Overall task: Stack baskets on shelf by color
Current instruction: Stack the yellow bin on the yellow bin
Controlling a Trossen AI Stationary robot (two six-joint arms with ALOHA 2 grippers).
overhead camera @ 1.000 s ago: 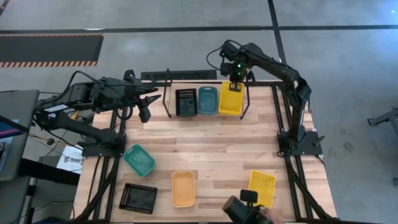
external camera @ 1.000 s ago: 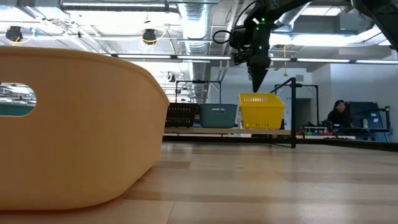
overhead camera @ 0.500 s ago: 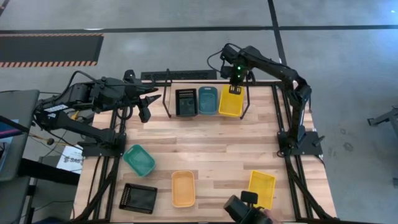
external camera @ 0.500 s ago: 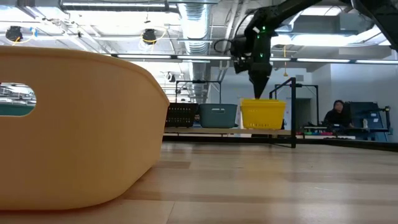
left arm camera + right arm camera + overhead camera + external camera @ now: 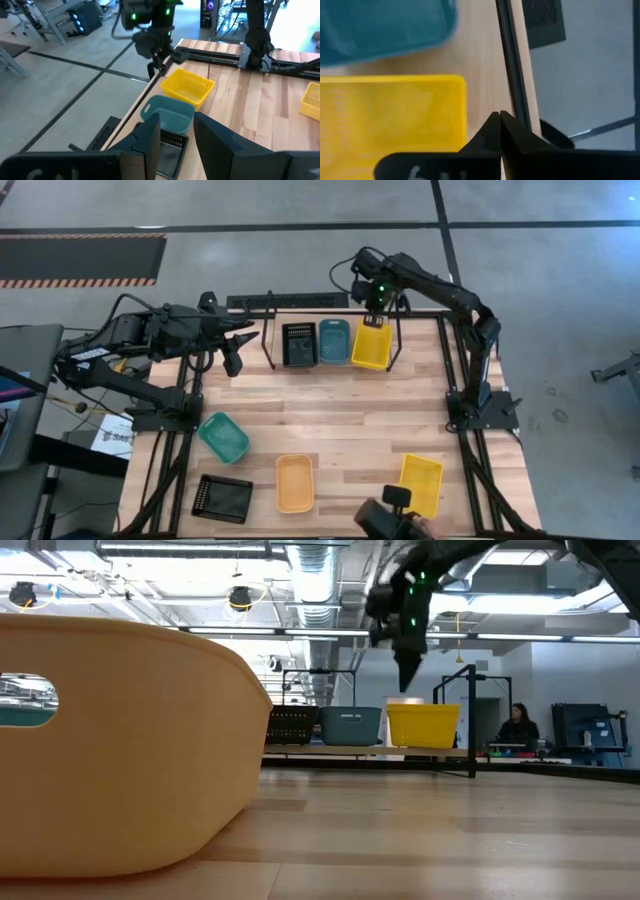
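While the yellow basket (image 5: 371, 344) sits on the shelf (image 5: 270, 330) at the far bench edge, the right gripper (image 5: 377, 308) hovers above with fingers closed, empty, probably released it there.

Grey polished concrete floor (image 5: 250, 205) lay around light wooden plank surface (image 5: 330, 415), crossed by dark seam lines. Black mat with orange-and-black hazard-striped edge (image 5: 80, 260) lay on floor at far left. Ceiling in low view carried silver round ventilation ducts (image 5: 320, 580) and white pipes, with bright strip lighting. Seated person (image 5: 517, 727) showed at distant workstation with dark monitors (image 5: 585, 725). Grey metal-framed furniture (image 5: 55, 15) stood on floor beyond surface.
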